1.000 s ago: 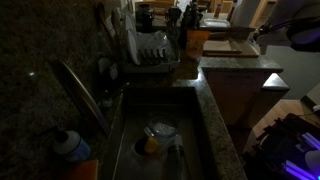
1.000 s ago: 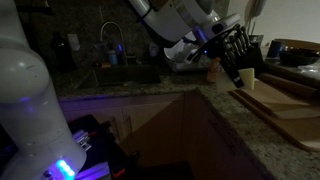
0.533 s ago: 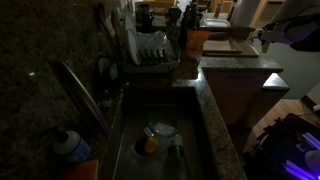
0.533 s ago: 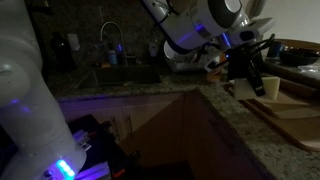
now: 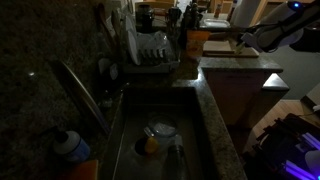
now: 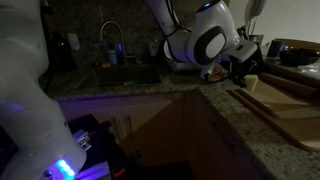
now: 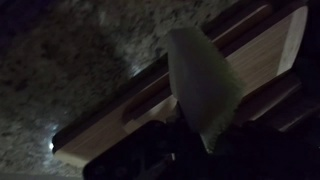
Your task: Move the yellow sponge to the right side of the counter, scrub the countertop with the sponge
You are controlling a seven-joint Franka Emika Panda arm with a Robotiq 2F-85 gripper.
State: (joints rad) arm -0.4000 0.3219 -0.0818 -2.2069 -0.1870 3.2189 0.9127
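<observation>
In the wrist view the yellow sponge (image 7: pixel 204 82) is a pale block standing up from my gripper (image 7: pixel 200 138), which is shut on its lower end. Behind it lie a wooden cutting board (image 7: pixel 272 55) and the speckled granite counter (image 7: pixel 70 70). In both exterior views my gripper (image 5: pixel 246 39) (image 6: pixel 246 70) hangs low over the cutting boards (image 5: pixel 228 48) (image 6: pixel 285 100) on the counter (image 5: pixel 215 100) (image 6: pixel 215 110) past the sink. The sponge is visible as a pale wedge at the fingers in the second of those views.
A sunken sink (image 5: pixel 190 125) holds a bowl (image 5: pixel 161 130) and an orange-yellow lump (image 5: pixel 150 146). A faucet (image 5: pixel 85 95), a blue bottle (image 5: pixel 70 145) and a dish rack (image 5: pixel 150 50) stand around it. My arm (image 6: pixel 205 40) reaches over the counter corner.
My arm has swung in over the cutting boards with the sponge still gripped, and the wrist has turned. Nothing in the sink has moved.
</observation>
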